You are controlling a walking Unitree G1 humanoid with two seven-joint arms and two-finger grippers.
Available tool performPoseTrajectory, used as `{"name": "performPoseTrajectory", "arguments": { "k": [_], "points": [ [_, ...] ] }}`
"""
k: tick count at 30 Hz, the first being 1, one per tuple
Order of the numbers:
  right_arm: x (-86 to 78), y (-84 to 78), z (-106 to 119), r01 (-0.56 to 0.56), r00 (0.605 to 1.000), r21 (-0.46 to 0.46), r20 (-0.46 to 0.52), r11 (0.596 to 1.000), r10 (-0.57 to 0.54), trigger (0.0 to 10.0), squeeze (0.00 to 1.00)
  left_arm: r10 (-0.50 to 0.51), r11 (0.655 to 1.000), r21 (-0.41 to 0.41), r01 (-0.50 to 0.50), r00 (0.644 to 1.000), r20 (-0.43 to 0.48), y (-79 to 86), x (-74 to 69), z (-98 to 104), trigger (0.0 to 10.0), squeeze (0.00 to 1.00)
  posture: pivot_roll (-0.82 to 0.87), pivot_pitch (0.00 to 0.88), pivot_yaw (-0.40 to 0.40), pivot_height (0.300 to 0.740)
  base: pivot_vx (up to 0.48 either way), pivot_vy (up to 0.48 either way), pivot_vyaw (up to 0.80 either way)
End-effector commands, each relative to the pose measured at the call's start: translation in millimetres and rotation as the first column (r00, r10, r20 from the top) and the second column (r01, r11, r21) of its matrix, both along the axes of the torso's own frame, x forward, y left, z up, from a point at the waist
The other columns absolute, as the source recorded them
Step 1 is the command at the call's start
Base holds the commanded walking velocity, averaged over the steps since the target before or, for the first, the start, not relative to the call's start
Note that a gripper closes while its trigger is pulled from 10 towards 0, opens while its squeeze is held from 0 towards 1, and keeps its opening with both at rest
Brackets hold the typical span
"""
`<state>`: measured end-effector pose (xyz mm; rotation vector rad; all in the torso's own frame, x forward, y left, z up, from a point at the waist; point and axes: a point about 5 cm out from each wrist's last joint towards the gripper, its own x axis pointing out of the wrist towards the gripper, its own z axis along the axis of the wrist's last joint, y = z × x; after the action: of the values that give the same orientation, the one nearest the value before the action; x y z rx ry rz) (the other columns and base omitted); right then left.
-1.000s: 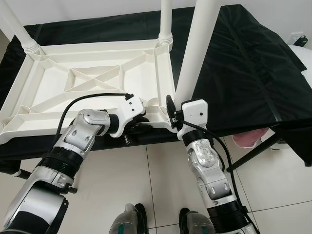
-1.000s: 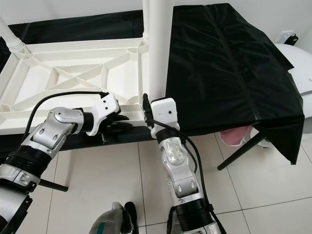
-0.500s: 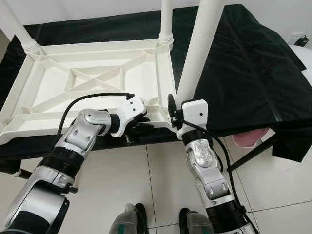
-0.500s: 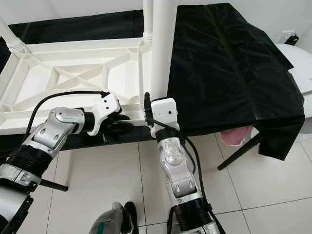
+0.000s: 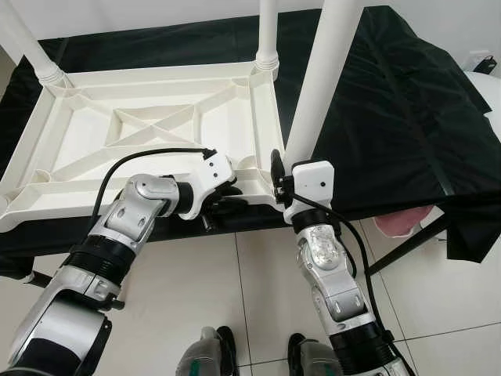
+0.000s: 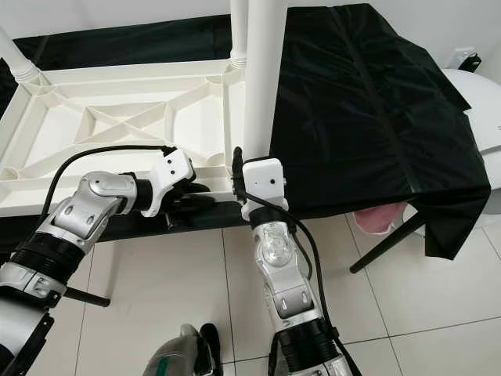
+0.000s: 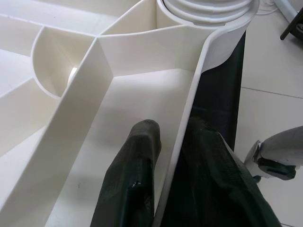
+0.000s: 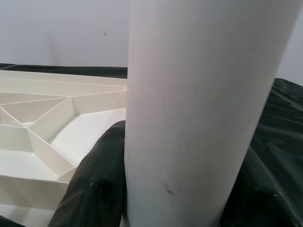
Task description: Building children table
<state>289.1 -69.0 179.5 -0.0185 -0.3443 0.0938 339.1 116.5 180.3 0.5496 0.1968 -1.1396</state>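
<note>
Grey tiled floor [image 5: 235, 298], lower frame; robot's feet [image 5: 211, 356] at bottom edge.

Right gripper [image 5: 283, 174], centre of frame: fingers closed round the base of a white leg [image 5: 321, 74]. Right wrist view has the leg [image 8: 199, 109] between the two black fingers [image 8: 94, 179], touching both. Leg rises tilted slightly rightward to the top edge, its foot at the near right corner of the tabletop.

Left gripper [image 5: 223, 205], just left of centre: clamped on the near rim of the tabletop [image 5: 78, 168]. Left wrist view has one finger [image 7: 132, 175] inside the rim, the other outside it, with the thin white wall [image 7: 189, 123] pinched between them, and a threaded socket [image 7: 208, 9] at the corner beyond.

White plastic tabletop, upside down, centre-left: ribbed underside up, crossed diagonal braces in the middle. Lies on a black cloth [image 5: 391, 117].

Two more legs, upright in the far corners: one at upper left [image 5: 27, 43], one at upper centre [image 5: 267, 31].

Black cloth covers a larger support, spreading to the right edge and draping over its near right corner. Dark slanted strut [image 5: 407, 247] below it, lower right, with something pink [image 5: 399, 223] beside it.

White rounded object [image 6: 470, 98], far right; cannot tell what.
</note>
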Motion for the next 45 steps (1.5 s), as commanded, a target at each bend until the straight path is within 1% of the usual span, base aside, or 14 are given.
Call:
{"name": "performPoseTrajectory", "arguments": {
  "k": [1,13,20,28,37,45],
  "points": [
    [0.0,-33.1,-53,0.222,0.943,-0.010,-0.251,0.975,-0.218,10.0,0.00,-0.011,0.999,-0.036,0.015,0.994,0.109,11.6,4.8,35,10.0,0.00,-0.11,0.204,0.096,0.740,0.000,0.000,0.00],
    [-0.7,-33.3,-54,0.183,0.952,-0.020,-0.245,0.983,-0.183,10.0,0.00,-0.008,0.999,-0.037,0.012,0.994,0.110,12.7,5.1,35,10.0,0.00,-0.11,0.198,0.093,0.740,0.000,0.000,0.00],
    [-1.2,-38.6,-51,0.146,0.961,-0.029,-0.233,0.989,-0.149,10.0,0.00,-0.007,0.999,-0.038,0.011,0.994,0.111,12.8,4.8,35,10.0,0.00,-0.12,0.195,0.088,0.740,0.000,0.000,0.00],
    [-1.4,-45.0,-52,0.137,0.963,-0.046,-0.229,0.990,-0.143,10.0,0.00,-0.010,0.999,-0.042,0.015,0.994,0.111,11.0,5.2,34,10.0,0.00,-0.12,0.191,0.086,0.740,0.000,0.000,0.00],
    [-1.4,-39.1,-51,0.132,0.964,-0.020,-0.230,0.991,-0.133,10.0,0.00,-0.013,0.999,-0.040,0.018,0.994,0.111,10.8,5.3,34,10.0,0.00,-0.12,0.191,0.087,0.740,0.000,0.000,0.00],
    [-1.6,-41.4,-51,0.134,0.964,-0.013,-0.231,0.991,-0.133,10.0,0.00,-0.012,0.999,-0.041,0.016,0.994,0.112,10.9,5.7,35,10.0,0.00,-0.12,0.191,0.091,0.740,0.000,0.000,0.00]
  ]
}}
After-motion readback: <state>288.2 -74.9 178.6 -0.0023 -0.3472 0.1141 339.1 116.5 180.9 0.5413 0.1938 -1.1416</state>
